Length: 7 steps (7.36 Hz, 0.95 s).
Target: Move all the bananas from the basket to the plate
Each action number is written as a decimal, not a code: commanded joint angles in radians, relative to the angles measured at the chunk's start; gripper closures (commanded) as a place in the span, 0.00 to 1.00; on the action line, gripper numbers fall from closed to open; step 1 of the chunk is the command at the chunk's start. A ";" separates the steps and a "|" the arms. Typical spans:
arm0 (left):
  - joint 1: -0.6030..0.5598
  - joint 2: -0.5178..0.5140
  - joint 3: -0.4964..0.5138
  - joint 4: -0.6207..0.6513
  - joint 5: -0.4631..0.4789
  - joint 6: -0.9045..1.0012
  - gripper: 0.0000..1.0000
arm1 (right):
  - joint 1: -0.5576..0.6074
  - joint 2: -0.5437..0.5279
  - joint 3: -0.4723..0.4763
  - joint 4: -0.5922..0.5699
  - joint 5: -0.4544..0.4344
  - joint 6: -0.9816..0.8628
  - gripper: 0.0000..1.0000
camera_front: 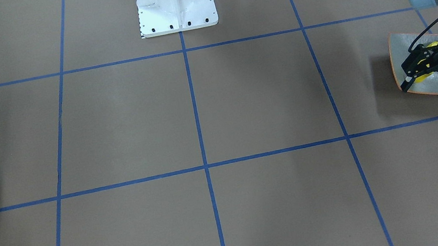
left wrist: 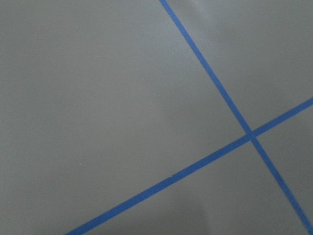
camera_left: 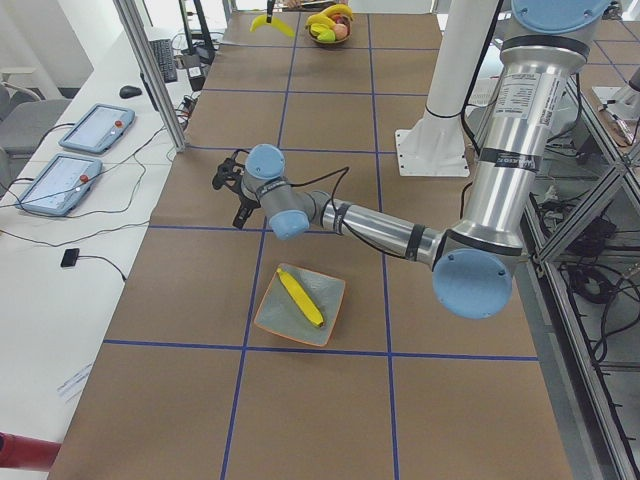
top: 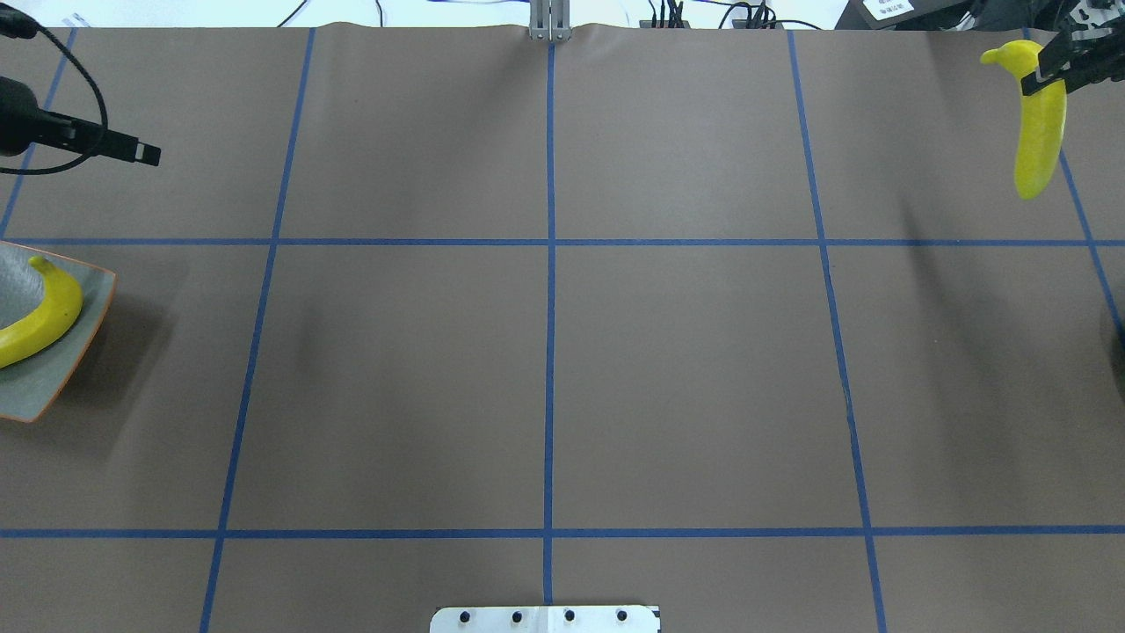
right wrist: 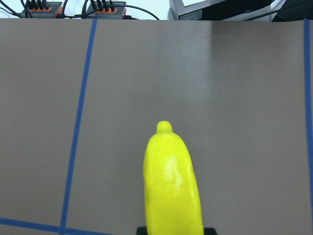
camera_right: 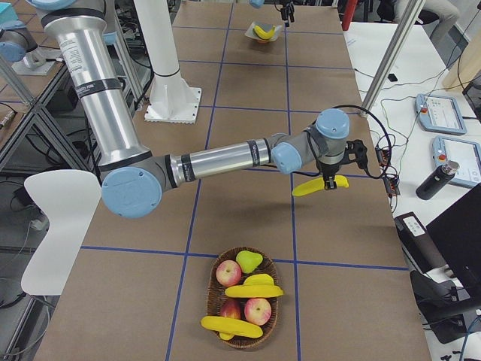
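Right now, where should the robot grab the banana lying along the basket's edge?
Probably by its middle, coming straight down and closing across its thin width. That banana lies flat on top along the basket rim, and apples crowd its inner side, so a sideways approach looks blocked.

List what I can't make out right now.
- Overhead: square grey orange-rimmed plate and the yellow banana on it, cut by left edge.
- Front-facing: that banana, mostly behind open left gripper.
- Overhead: right gripper gripping a second yellow banana, clipped by corner.
- Exterior right: brown woven basket, overlapping fruit blurs banana count.
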 commanded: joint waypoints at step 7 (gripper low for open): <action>0.355 -0.477 0.001 -0.085 0.205 -0.571 0.00 | -0.371 0.205 0.274 0.002 -0.249 0.841 1.00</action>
